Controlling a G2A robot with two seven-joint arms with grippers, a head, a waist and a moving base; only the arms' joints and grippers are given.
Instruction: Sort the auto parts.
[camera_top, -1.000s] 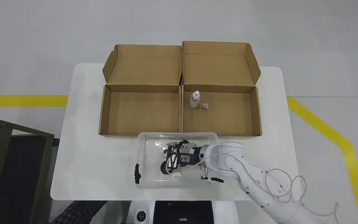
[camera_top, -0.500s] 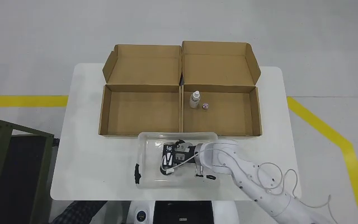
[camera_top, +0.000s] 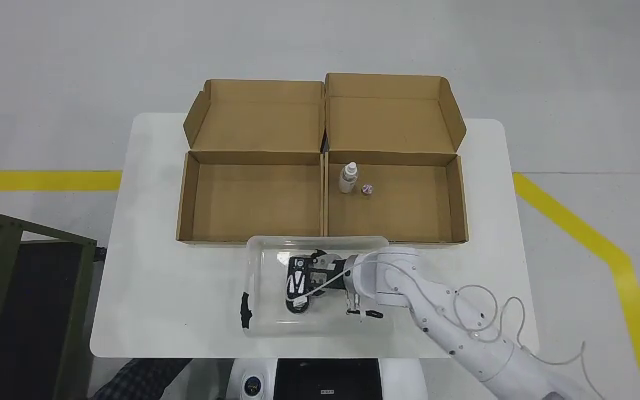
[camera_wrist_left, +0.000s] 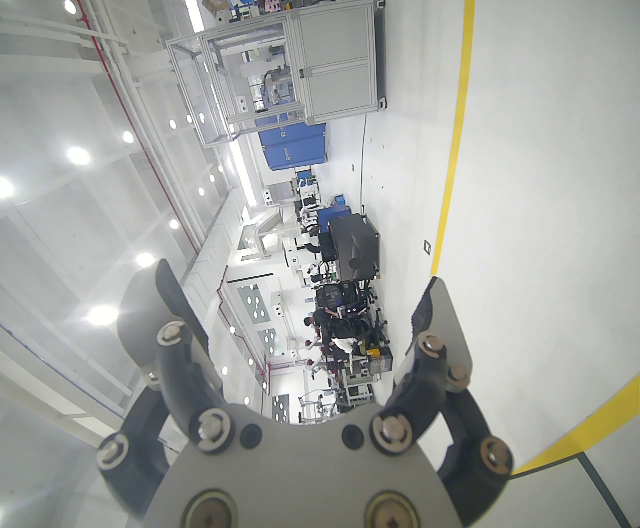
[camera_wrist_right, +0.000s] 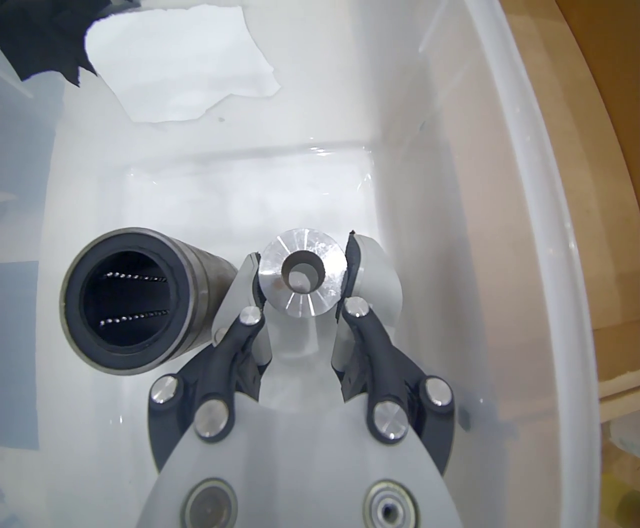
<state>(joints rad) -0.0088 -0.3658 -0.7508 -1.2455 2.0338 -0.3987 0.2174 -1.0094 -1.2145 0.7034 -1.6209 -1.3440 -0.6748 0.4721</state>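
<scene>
My right gripper (camera_wrist_right: 302, 257) is down inside the clear plastic bin (camera_wrist_right: 505, 210), shut on a silver metal sleeve (camera_wrist_right: 322, 250) that has a hole through its middle. A finger presses on each side of it. Beside it lies a dark linear bearing (camera_wrist_right: 130, 305) with ball rows inside, touching one finger. In the top view the right gripper (camera_top: 300, 284) sits in the left half of the bin (camera_top: 380, 245). My left gripper (camera_wrist_left: 300, 295) is open and holds nothing, pointing out into the room.
Two open cardboard boxes stand behind the bin; the right box (camera_top: 455, 200) holds a small white bottle (camera_top: 348, 177) and a tiny round part (camera_top: 367, 188). The left box (camera_top: 185, 200) has a bare floor. A black part (camera_top: 244, 308) lies at the bin's left edge.
The right arm has slid a little to the left inside the bin. Nothing in the boxes has moved.
</scene>
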